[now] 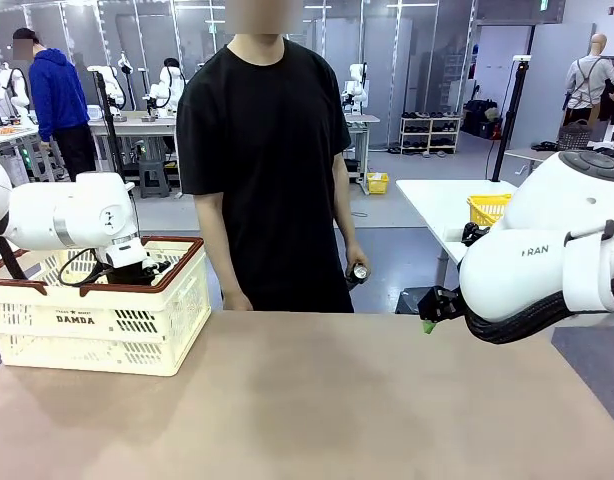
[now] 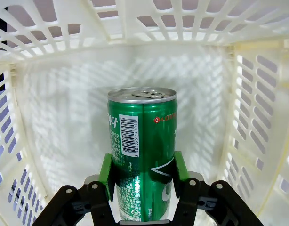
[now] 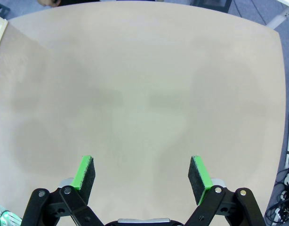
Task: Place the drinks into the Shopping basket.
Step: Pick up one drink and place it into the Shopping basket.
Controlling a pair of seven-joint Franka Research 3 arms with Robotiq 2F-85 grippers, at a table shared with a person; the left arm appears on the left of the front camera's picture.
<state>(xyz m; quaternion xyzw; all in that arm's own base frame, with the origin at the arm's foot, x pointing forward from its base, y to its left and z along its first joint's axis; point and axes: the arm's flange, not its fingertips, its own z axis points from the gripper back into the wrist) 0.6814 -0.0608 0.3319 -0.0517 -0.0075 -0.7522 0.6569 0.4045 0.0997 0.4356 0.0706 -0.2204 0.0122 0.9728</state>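
Observation:
In the left wrist view a green can (image 2: 143, 141) with a silver top stands upright between the green pads of my left gripper (image 2: 143, 172), which is shut on it. The can hangs inside the cream slotted Shopping basket (image 2: 55, 108), near its floor. From the front, the basket (image 1: 97, 320) sits at the table's left, and my left gripper (image 1: 137, 265) reaches down into it. The person's hand holds another can (image 1: 360, 271) at the far edge. My right gripper (image 3: 143, 176) stands open above bare table, and it is also seen at the right (image 1: 428, 322).
The tan table (image 1: 327, 400) spreads wide between the basket and the right arm. A person in a black shirt (image 1: 262, 150) stands at the far side. A yellow mesh basket (image 1: 487, 208) sits on another table behind.

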